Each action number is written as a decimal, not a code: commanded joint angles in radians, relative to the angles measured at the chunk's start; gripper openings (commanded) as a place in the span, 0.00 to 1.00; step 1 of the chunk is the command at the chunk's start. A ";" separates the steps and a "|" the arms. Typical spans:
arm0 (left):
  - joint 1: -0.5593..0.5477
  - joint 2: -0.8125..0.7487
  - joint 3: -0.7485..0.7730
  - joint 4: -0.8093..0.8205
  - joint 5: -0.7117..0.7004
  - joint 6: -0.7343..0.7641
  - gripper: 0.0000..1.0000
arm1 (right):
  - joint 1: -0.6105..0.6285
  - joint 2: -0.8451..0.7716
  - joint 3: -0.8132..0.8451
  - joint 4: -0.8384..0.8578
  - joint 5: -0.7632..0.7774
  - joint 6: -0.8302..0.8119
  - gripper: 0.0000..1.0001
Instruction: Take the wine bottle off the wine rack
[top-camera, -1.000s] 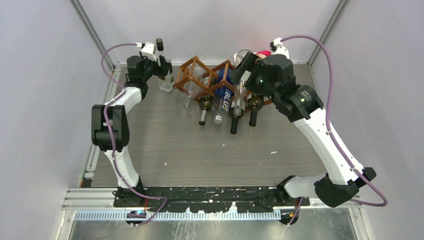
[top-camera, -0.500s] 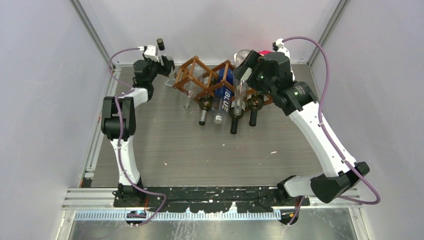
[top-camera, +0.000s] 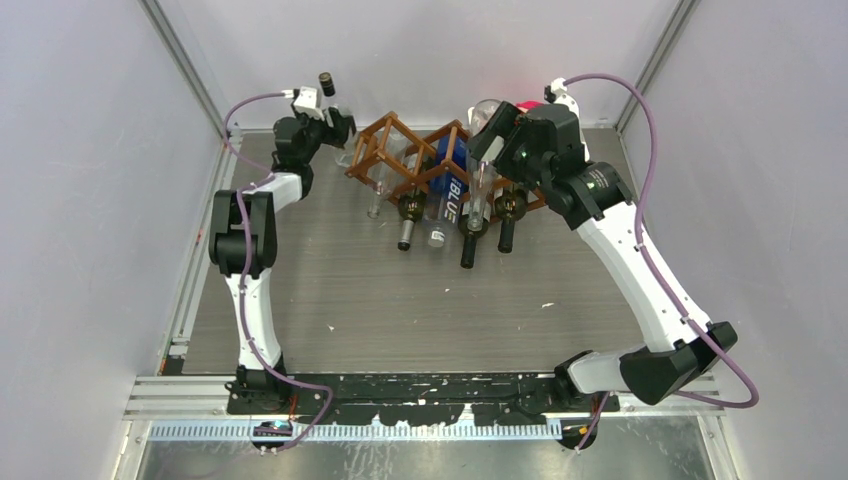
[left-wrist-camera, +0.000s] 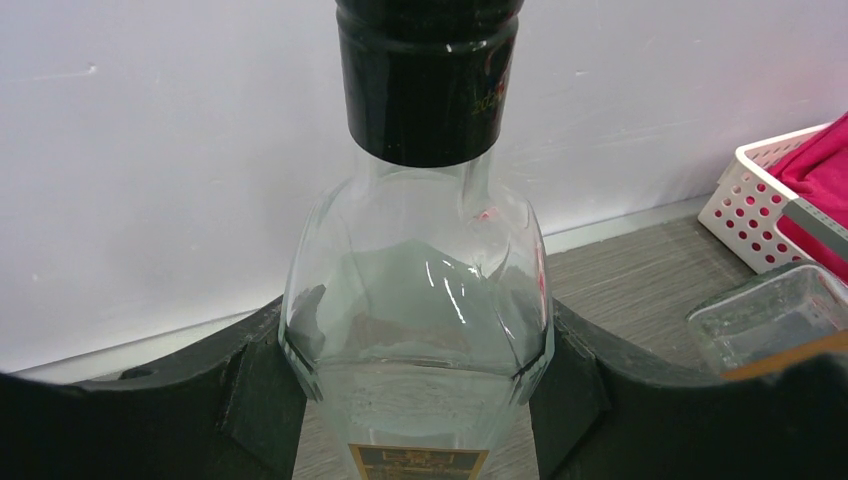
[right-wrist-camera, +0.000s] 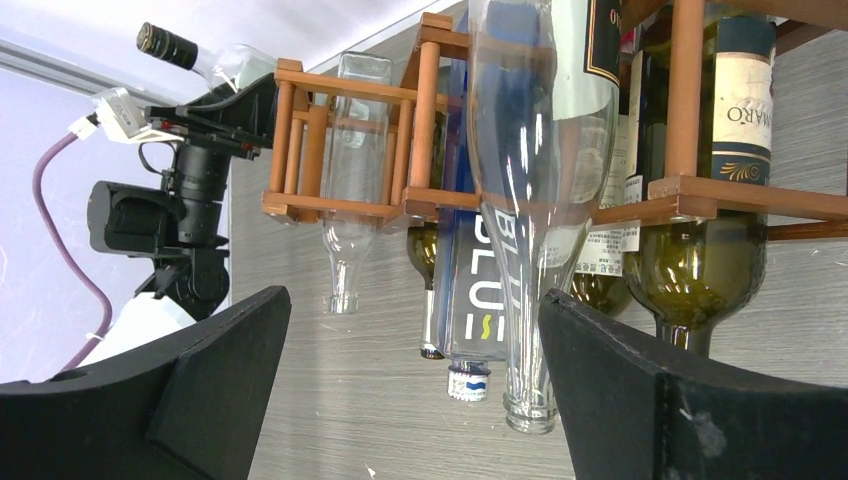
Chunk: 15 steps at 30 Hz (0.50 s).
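Left gripper (left-wrist-camera: 415, 395), jaws partly closed, clasps the clear wine bottle (left-wrist-camera: 415, 290) at the table's (top-camera: 400, 300) far-left corner, seemingly clear of the wine rack (right-wrist-camera: 425, 110). Right gripper (right-wrist-camera: 410, 330) gapes wide over the racked bottles (right-wrist-camera: 520, 200), holding nothing.

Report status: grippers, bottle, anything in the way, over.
Left gripper shut on clear black-capped bottle, out of the wine rack, beside its left end. Right gripper open, facing racked bottles, gripping nothing. Nothing blocking the held bottle.
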 joint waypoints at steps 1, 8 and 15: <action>-0.001 -0.055 0.013 0.197 0.039 -0.016 0.33 | -0.005 0.003 0.001 0.040 -0.008 0.000 1.00; -0.001 -0.056 0.003 0.128 0.069 0.025 0.39 | -0.008 -0.014 -0.014 0.040 -0.001 0.005 1.00; 0.000 -0.112 -0.041 0.033 0.084 0.106 0.99 | -0.007 -0.019 -0.026 0.025 0.014 0.010 1.00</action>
